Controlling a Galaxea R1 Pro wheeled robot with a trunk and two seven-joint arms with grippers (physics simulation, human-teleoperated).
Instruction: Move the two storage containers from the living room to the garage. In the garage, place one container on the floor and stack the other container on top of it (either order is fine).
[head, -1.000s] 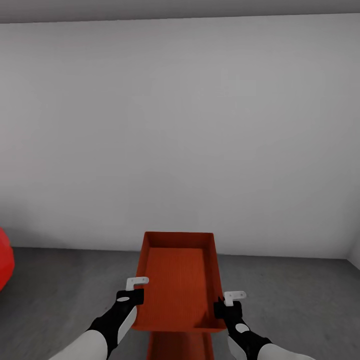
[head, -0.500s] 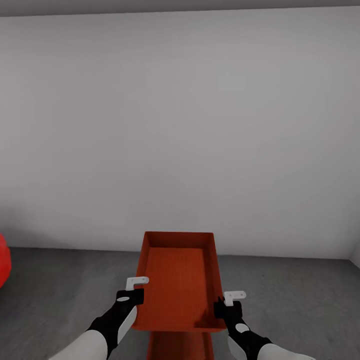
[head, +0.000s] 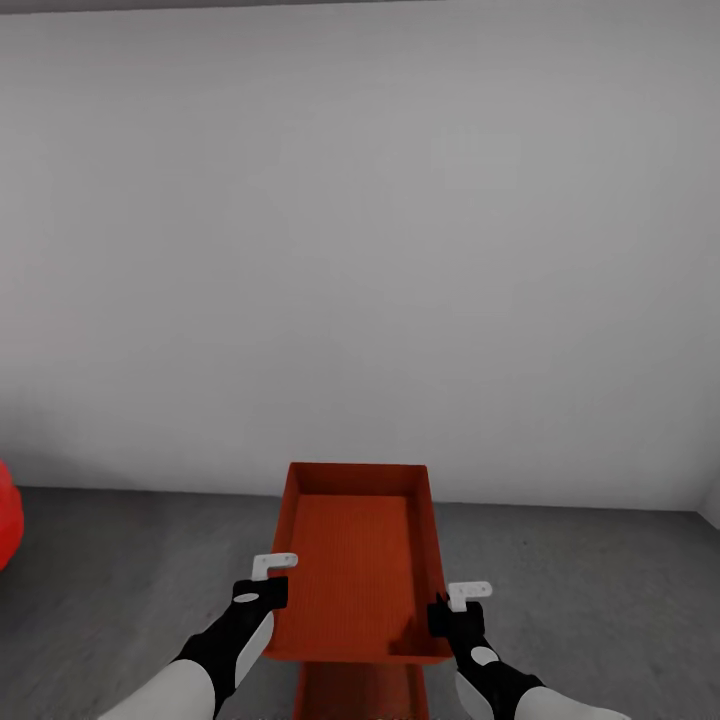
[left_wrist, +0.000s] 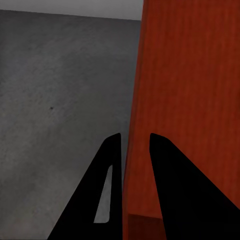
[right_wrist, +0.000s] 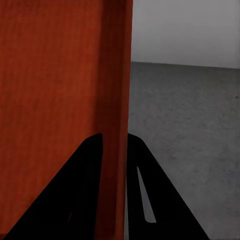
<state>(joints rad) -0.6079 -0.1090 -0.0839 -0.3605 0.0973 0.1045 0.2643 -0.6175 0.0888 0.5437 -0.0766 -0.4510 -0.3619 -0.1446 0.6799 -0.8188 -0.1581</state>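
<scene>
Carrying step in the garage: left pincer (head: 274, 566) and right pincer (head: 468, 593) clamped on upper tray (head: 355, 560) walls. Next: lowering squarely onto lower tray (head: 355, 692).

The grey floor (head: 600, 570) is open on both sides of the upper container (head: 355, 560). A white wall (head: 360, 250) closes the space just beyond its far end. A round red object (head: 8, 525) stands far left. A second container (head: 360, 692) lies directly below.
</scene>
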